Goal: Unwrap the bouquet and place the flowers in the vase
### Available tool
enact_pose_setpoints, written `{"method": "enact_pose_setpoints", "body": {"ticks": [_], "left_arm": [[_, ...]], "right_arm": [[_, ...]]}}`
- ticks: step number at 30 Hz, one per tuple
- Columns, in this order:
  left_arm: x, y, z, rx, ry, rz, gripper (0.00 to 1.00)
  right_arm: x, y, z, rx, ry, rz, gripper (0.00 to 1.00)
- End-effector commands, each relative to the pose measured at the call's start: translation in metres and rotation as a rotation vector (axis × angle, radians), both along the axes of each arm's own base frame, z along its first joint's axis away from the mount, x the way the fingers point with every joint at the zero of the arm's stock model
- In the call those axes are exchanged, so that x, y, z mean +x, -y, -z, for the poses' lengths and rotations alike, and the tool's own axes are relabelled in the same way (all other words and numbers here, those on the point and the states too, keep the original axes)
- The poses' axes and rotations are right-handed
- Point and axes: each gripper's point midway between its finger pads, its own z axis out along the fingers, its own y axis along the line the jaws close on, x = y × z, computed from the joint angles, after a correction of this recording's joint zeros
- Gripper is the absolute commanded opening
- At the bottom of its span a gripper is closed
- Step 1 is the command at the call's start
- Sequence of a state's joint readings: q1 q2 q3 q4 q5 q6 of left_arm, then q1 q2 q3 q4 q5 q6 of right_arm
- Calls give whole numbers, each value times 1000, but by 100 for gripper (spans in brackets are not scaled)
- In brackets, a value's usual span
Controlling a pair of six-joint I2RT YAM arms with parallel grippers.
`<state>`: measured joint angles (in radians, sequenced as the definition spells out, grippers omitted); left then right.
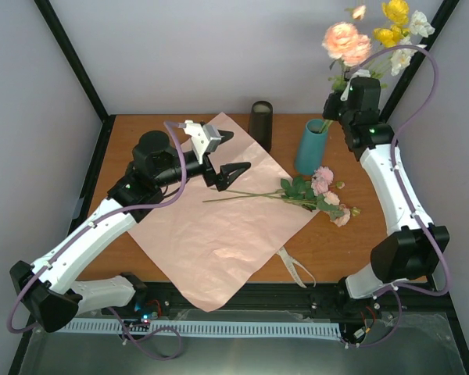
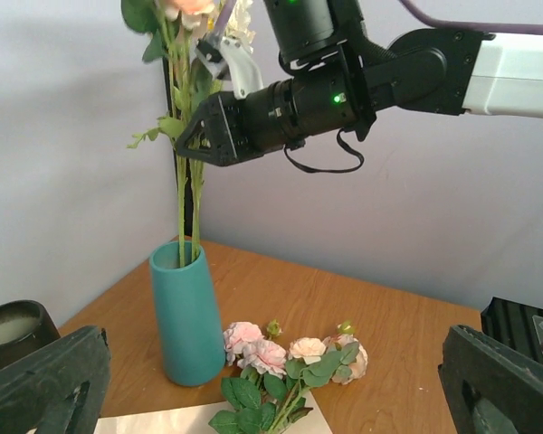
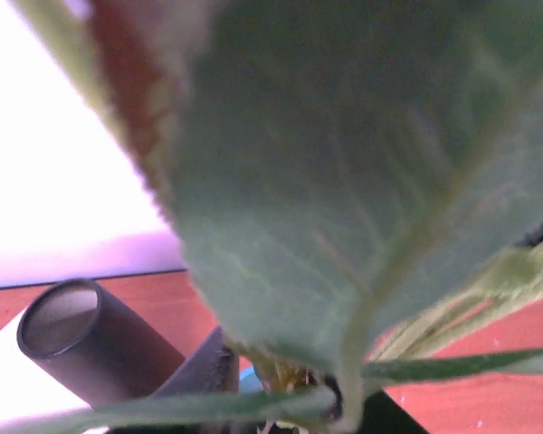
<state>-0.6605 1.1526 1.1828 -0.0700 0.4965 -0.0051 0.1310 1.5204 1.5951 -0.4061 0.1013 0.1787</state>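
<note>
Tall flowers (image 1: 348, 39) stand in the teal vase (image 1: 310, 148) near the table's (image 1: 344, 242) back edge. The right gripper (image 2: 188, 145) is at their stems; I cannot tell if it pinches them. Two pink sprigs lie across the paper's (image 1: 211, 234) right corner. The left gripper (image 1: 238, 152) hangs wide open above the paper.

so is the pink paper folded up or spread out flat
Spread flat: the pink paper lies open as one sheet on the table, wrapping nothing; two loose flower sprigs rest partly across it.
</note>
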Motion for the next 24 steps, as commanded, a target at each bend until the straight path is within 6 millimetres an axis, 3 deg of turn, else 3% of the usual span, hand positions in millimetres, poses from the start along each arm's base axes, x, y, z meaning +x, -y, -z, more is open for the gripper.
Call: {"method": "enact_pose_setpoints", "body": {"ticks": [1,5,12,24], "left_arm": [[-9,0,-15,-24,7,23,100],[-10,-2,-10,-16,-16,14,99],[-5,-5,12,66,-68,-21,100],[20,-4,53,235,-138,-95,99]], "right_arm": [[0,7,28,73,-105,62,28],[-6,6,33,99,-139,71,37],[-31,12,30,98,-176,91,70],[-91,-2,7,118,-194,-34,100]]}}
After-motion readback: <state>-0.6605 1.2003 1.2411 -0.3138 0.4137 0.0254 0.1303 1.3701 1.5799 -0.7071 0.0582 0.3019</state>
